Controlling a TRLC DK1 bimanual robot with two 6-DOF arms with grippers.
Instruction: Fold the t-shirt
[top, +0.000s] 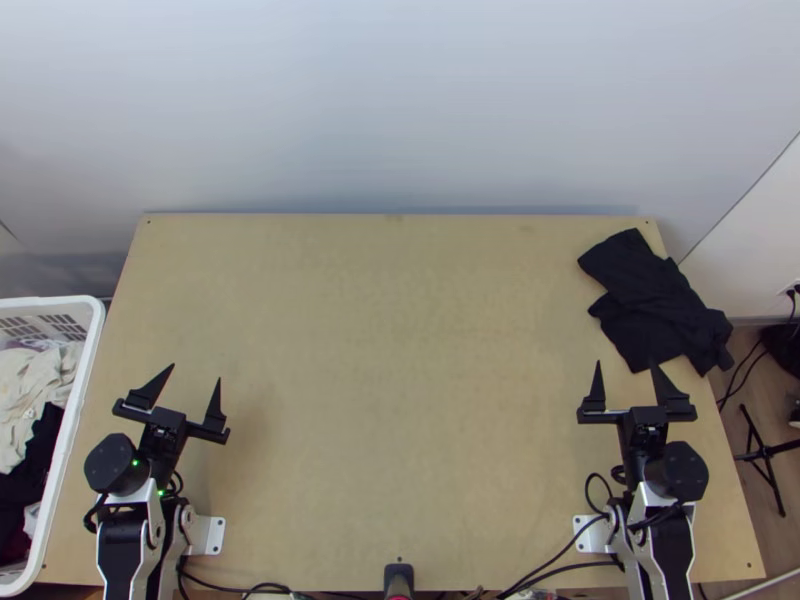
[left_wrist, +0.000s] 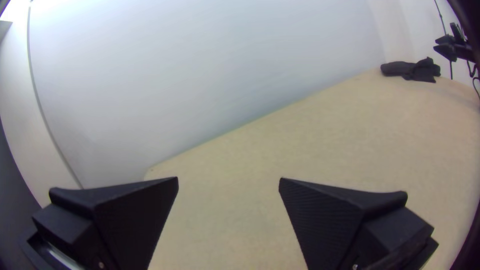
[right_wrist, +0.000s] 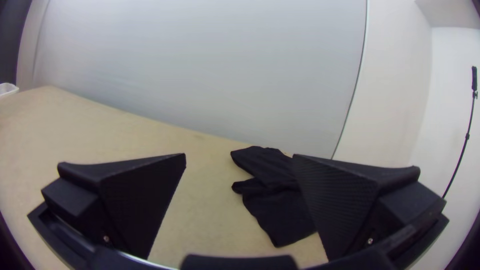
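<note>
A black t-shirt (top: 655, 300) lies bunched at the table's far right, part of it reaching the right edge. My right gripper (top: 626, 364) stands open just nearer than the shirt, holding nothing. My left gripper (top: 196, 373) is open at the table's left side, far from the cloth. In the left wrist view the left gripper (left_wrist: 229, 179) has its fingers wide apart, with the shirt (left_wrist: 412, 69) small in the distance. The right wrist view has the right gripper (right_wrist: 239, 156) open and the shirt (right_wrist: 275, 192) beyond, partly hidden behind one finger.
Bare wooden table (top: 400, 350) stretches between the arms. A white basket (top: 75, 400) of clothes stands at the left edge. Cables (top: 560, 555) run along the near edge, beside a dark object (top: 398, 578) at its middle. A wall rises behind the table.
</note>
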